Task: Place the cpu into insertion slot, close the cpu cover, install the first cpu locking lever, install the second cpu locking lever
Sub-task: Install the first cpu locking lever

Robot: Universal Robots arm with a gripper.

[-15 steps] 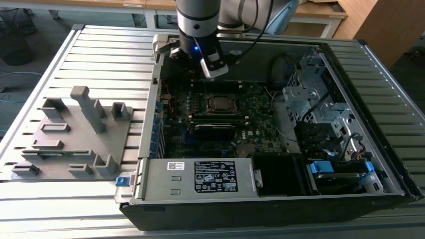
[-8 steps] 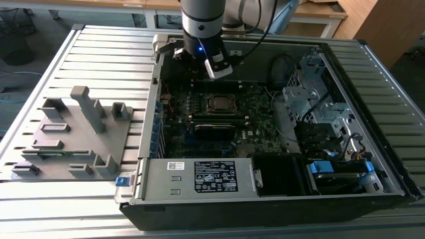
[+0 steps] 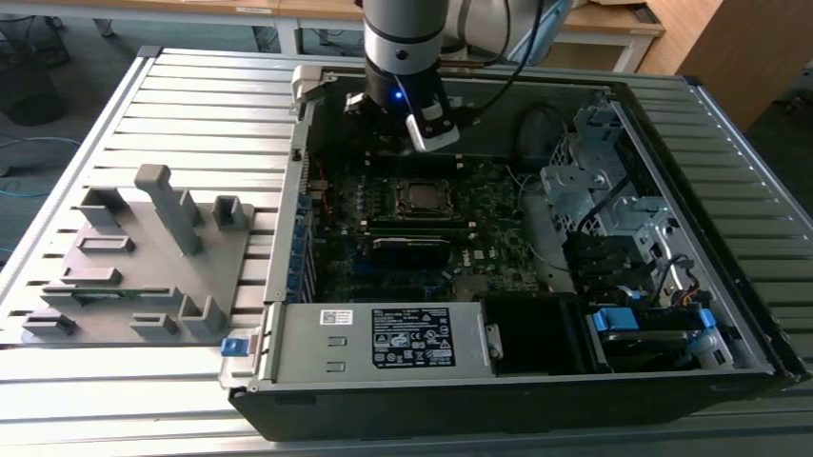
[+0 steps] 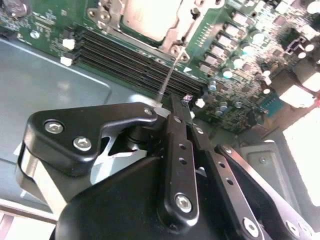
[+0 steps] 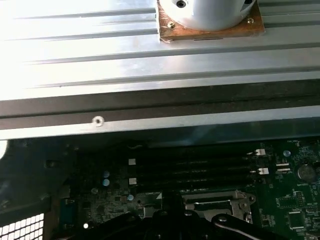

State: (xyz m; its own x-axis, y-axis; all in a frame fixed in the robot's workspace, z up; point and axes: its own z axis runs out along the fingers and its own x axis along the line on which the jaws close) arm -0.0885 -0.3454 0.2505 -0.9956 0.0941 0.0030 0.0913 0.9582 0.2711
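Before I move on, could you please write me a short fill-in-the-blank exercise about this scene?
1. The cpu lies in the insertion slot, framed by the silvery cpu ___.
2. The grey fixture stands on the exterior view's ___ of the computer case.
3. In the second wrist view, the gripper hangs above the green ___ inside the case.
Missing words: cover; left; motherboard.
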